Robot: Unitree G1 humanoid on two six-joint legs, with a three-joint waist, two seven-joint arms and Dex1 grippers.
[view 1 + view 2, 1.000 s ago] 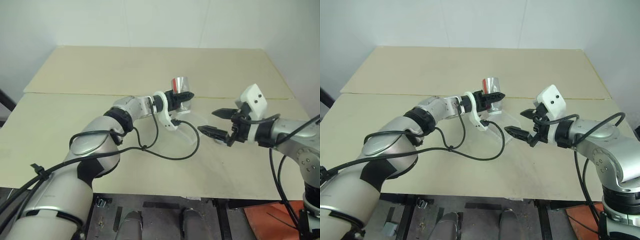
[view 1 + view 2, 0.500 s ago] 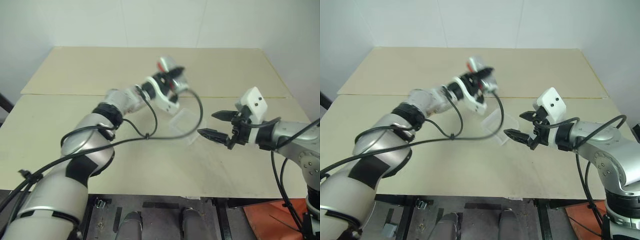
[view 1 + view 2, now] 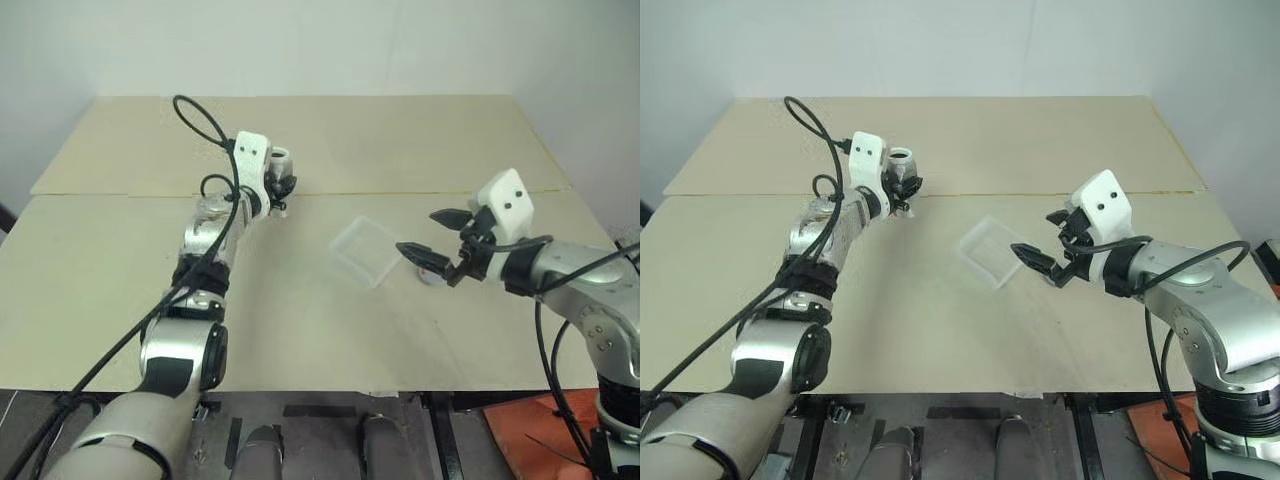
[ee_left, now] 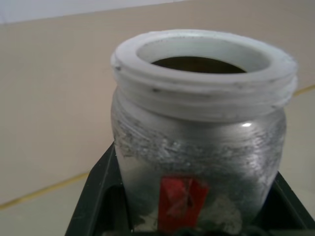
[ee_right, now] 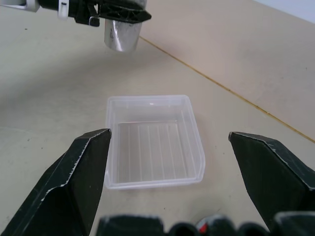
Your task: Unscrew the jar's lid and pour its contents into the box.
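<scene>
Altogether: one jar (image 4: 197, 142), one lid, one box (image 5: 152, 142), two claws (image 3: 278, 186) (image 3: 432, 240).

this is looking like a robot test lab rather than a home: a wide, flat, pale beige board tabletop (image 3: 420, 330) is sitting against a plain, bare white wall (image 3: 400, 45), a yellowish seam line (image 3: 400, 193) is running across the board, and loose black cables (image 3: 195, 125) are looping over the work surface.
</scene>
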